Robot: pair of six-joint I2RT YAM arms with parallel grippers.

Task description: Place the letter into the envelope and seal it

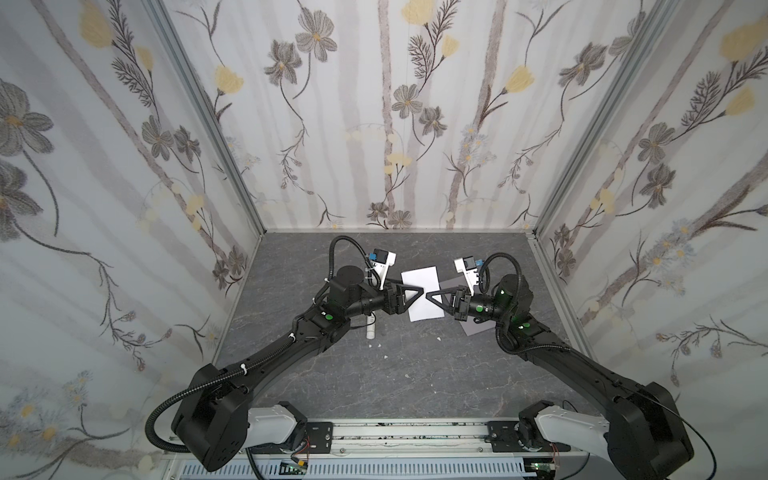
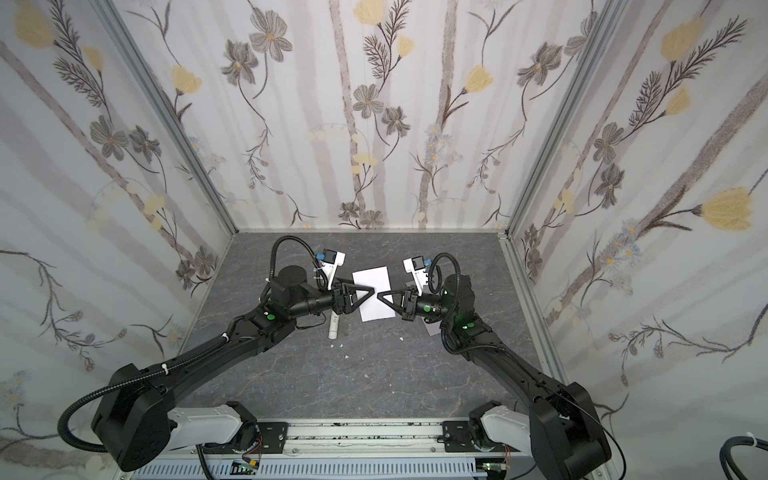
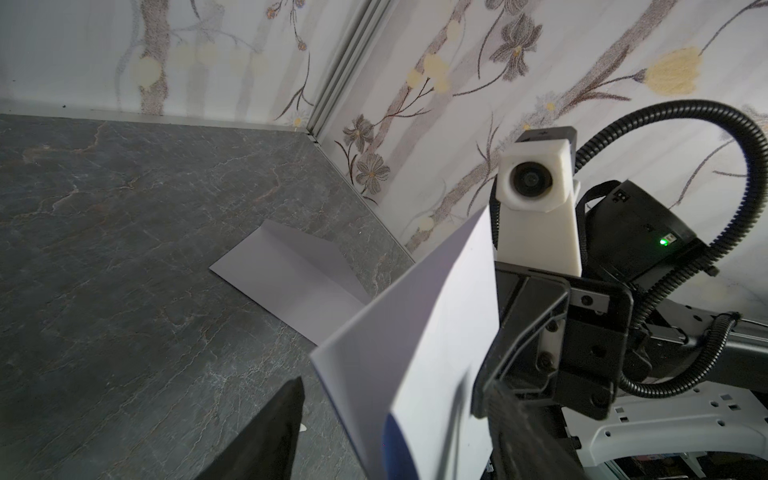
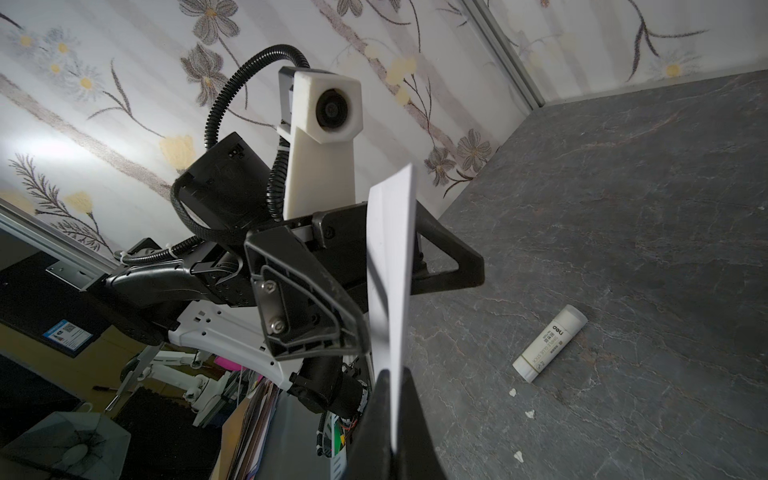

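Top views both show a dark grey, stone-veined surface (image 1: 395,386) boxed in by three floral-papered walls (image 1: 124,166) with aluminium corner posts (image 1: 199,124), and a metal rail (image 1: 407,436) along the front. The widest open room is the front half between the two arms, where only a few white scraps (image 1: 379,345) dot the slab. A narrower free strip runs along the back wall.

The letter (image 1: 420,278) hangs over the middle of the surface, held off it. The right hand (image 1: 431,297) is clamped on the sheet's right-side edge. In the right wrist view the paper runs nearly edge-on down between its closed black fingers (image 4: 415,436). The left hand (image 1: 415,296) reaches in from the opposite side with its jaws spread wide, one finger on each face of the sheet. The left wrist view shows a gap between the paper and one finger (image 3: 262,436).

The envelope (image 3: 291,282) lies flat on the surface beneath and beyond the right hand, toward the right wall, with its pointed flap raised. It is smooth, matte grey-lavender paper. The letter is thin and white, slightly curled, with a blue tint along one edge. A white cylindrical glue stick (image 4: 548,343) lies on its side near the left arm's wrist.
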